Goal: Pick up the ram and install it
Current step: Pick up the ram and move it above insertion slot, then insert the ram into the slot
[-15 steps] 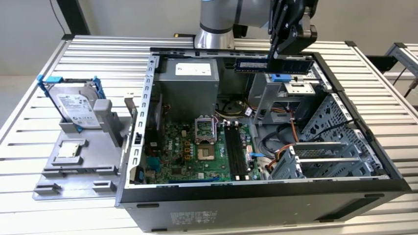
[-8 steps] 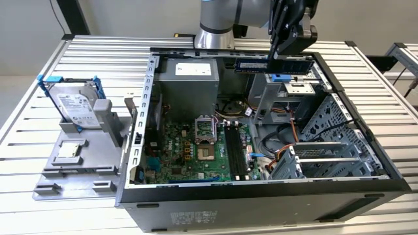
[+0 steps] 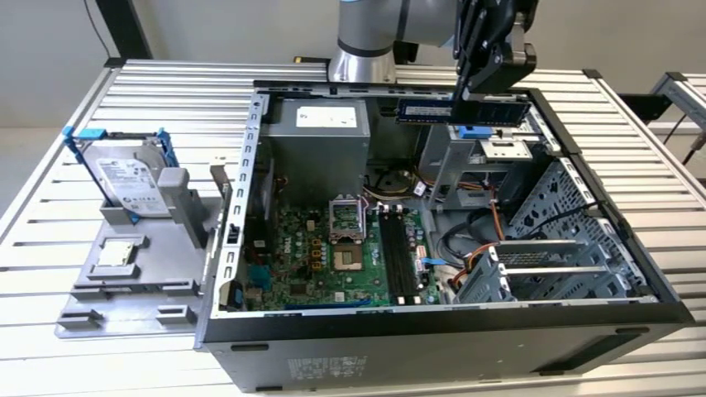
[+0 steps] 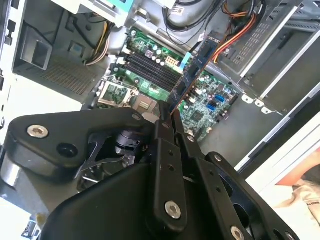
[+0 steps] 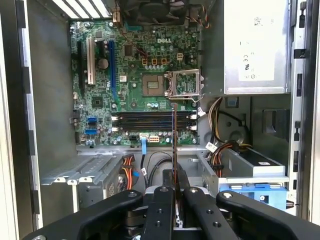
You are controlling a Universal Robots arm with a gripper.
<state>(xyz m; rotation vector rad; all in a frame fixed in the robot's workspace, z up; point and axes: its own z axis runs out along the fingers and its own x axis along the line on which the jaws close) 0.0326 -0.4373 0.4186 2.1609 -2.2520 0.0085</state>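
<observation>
My gripper [image 3: 485, 93] hangs above the back of the open computer case, shut on the ram [image 3: 459, 112], a long blue stick held level high over the case interior. In the second wrist view the ram [image 4: 192, 70] juts out from the gripper [image 4: 167, 114] toward the motherboard. In the first wrist view the ram [image 5: 173, 140] appears edge-on, clamped in the gripper [image 5: 175, 176]. The long black slots [image 3: 399, 248] lie on the green motherboard well below the ram, and are also seen as slots [image 5: 152, 122] and slots [image 4: 150, 70] in both wrist views.
The case [image 3: 441, 331] lies on its side on a slatted metal table. Inside are a grey power supply [image 3: 320, 124], a drive cage [image 3: 551, 256] and loose cables [image 3: 485, 240]. A silver hard drive in blue brackets [image 3: 127, 186] stands on a grey fixture at the exterior view's left.
</observation>
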